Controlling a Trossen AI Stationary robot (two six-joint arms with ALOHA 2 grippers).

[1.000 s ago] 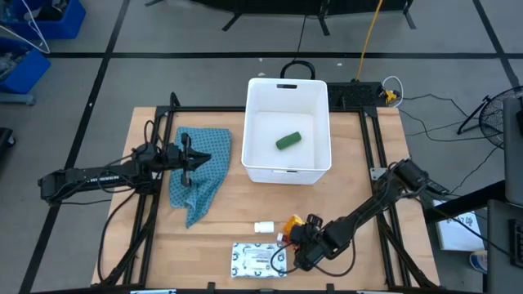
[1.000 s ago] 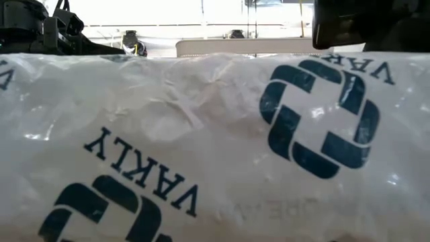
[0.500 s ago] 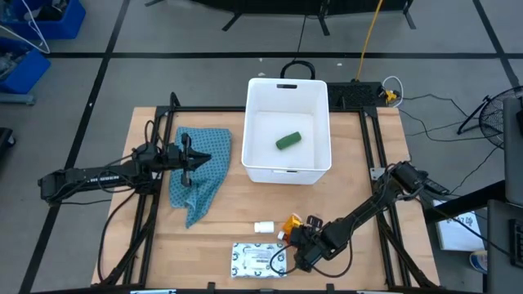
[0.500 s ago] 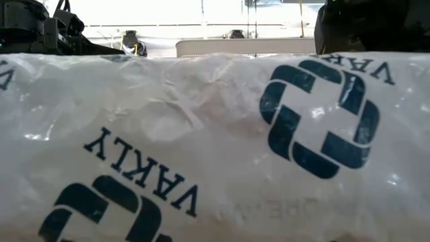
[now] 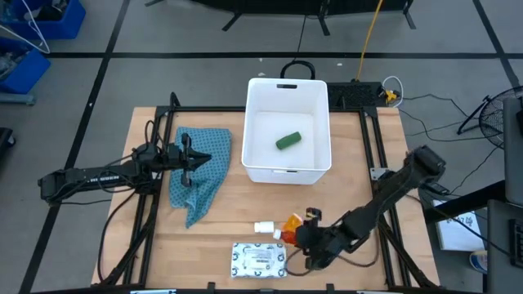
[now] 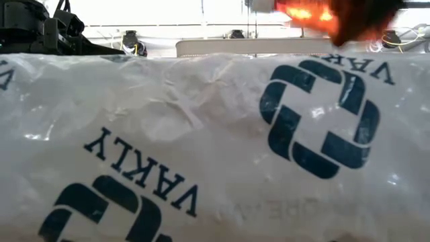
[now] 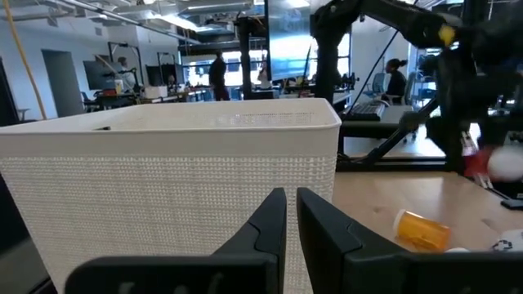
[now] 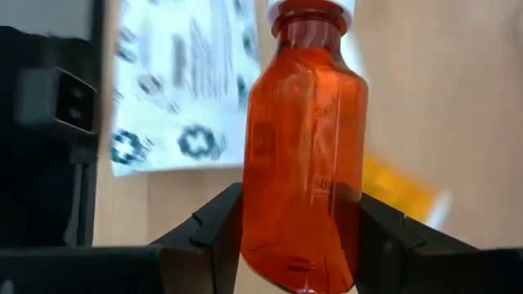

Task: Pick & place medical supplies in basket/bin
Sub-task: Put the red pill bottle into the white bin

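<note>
My right gripper [image 8: 298, 245] hangs over the near part of the table [image 5: 304, 237], shut on a red see-through bottle with a white cap [image 8: 302, 139]. That bottle shows as a red blur in the low view [image 6: 316, 15]. Beneath it lie the flat white dotted packet [image 5: 259, 259], the orange pill bottle [image 5: 292, 224] on its side and the small white bottle [image 5: 263, 227]. The green oblong piece [image 5: 288, 140] lies on the floor of the white tub [image 5: 288, 88]. My left gripper [image 5: 186, 163] waits shut over the blue cloth [image 5: 200, 175]. The black block is out of view. My right gripper pinches the red bottle's lower body [image 8: 274, 237] between its two fingers [image 8: 214, 237], one on each side. The bottle runs on along the fingers, its white cap [image 8: 310, 10] pointing away from the wrist. The fingers slant down from above, and the bottle is lifted clear.
The packet [image 6: 215, 148] lies right before the low camera and fills nearly all of that view. The tub's wall [image 7: 163, 196] stands just beyond my left gripper. A black frame runs along the table's sides [image 5: 376, 155]. Bare wood lies between tub and packet [image 5: 270, 200].
My right gripper has risen from beside the packet with the red bottle in its fingers and shifted slightly toward the table's right edge. In the low view the dark gripper has given way to the blurred red bottle. The arm's elbow has swung outward.
</note>
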